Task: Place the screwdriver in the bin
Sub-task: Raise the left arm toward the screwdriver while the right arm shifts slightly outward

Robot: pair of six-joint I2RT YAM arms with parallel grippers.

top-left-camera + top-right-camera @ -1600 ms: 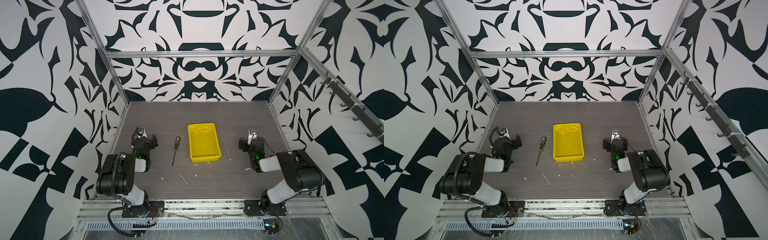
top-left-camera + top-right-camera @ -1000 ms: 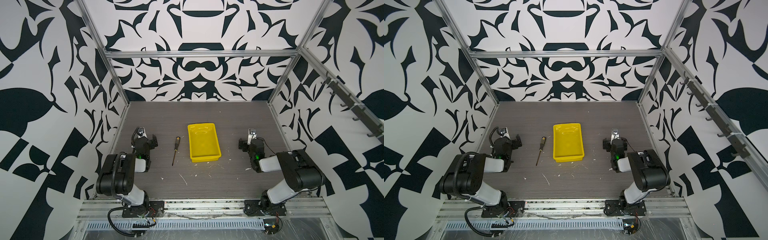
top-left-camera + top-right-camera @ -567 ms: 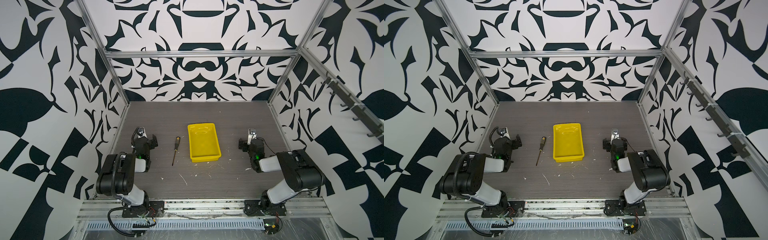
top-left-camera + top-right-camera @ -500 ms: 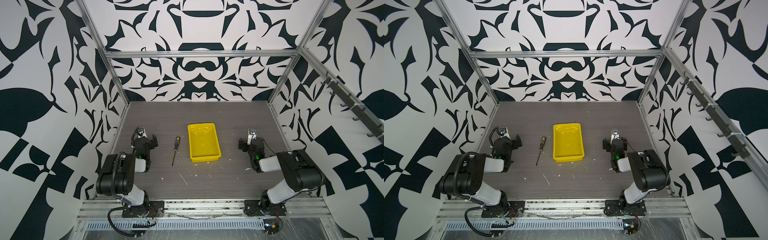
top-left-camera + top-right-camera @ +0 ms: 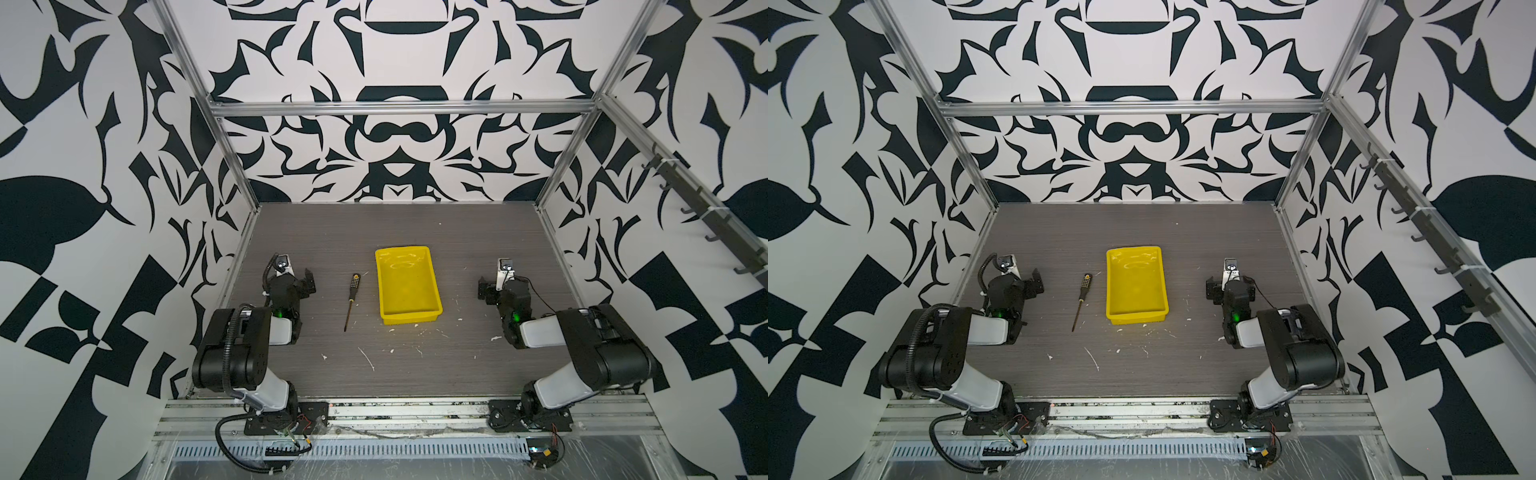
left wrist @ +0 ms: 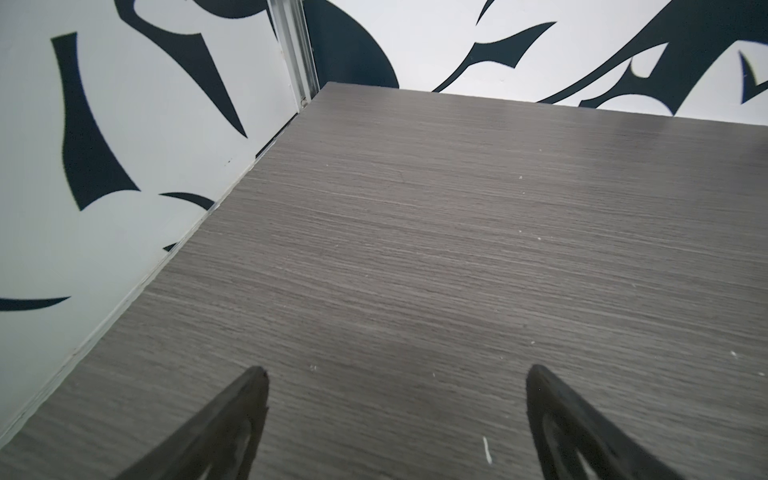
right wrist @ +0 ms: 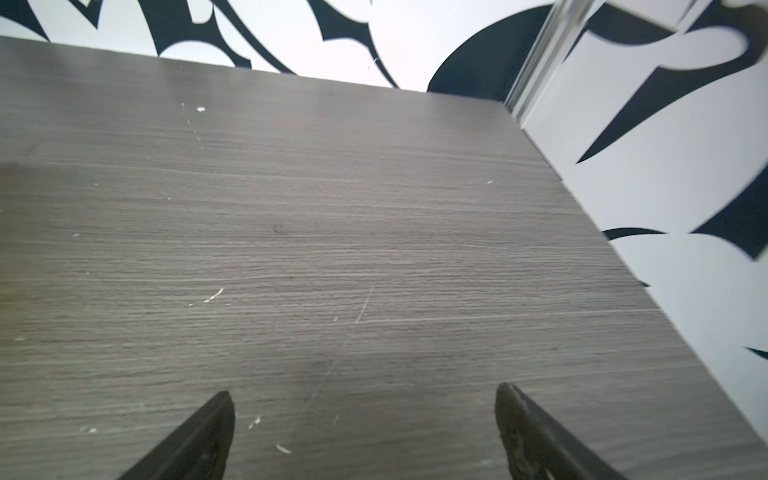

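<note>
Two arms sit folded low, one at each side of the grey wood-grain tabletop.

Left gripper: jaws spread wide in the left wrist view, bare tabletop between them, nothing held. Right gripper: jaws likewise wide apart in the right wrist view, nothing held.

Slim screwdriver, black handle dotted yellow, long thin dark shaft: lies flat on the tabletop in both top views. It is just left of the shallow rectangular bright yellow plastic bin, not touching it, between the bin and the left gripper. Handle points to the far wall, tip to the near edge.

Bin interior glossy, nothing inside. White flecks are scattered on the tabletop near the bin's near end.
</note>
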